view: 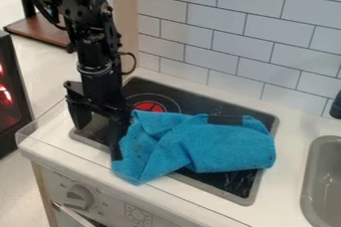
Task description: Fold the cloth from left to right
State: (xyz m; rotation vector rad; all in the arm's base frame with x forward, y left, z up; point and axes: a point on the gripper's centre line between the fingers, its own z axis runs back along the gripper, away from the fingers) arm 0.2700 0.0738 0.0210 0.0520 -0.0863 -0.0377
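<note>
1. Arm (93, 47) comes down from the camera view's upper left, forearm leaning slightly, pincer (99, 143) pointing downward.
2. Pincer released, its two fingers spread apart.
3. Blue cloth (213, 144) lies rumpled and partly folded just right of the pincer, across the black stovetop (230, 183), left edge beside the right-hand finger.

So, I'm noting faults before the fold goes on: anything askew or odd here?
The cloth looks off for a neat fold: it lies rumpled, creased diagonally in its left half, and its near left corner pokes past the cooktop onto the counter.
</note>
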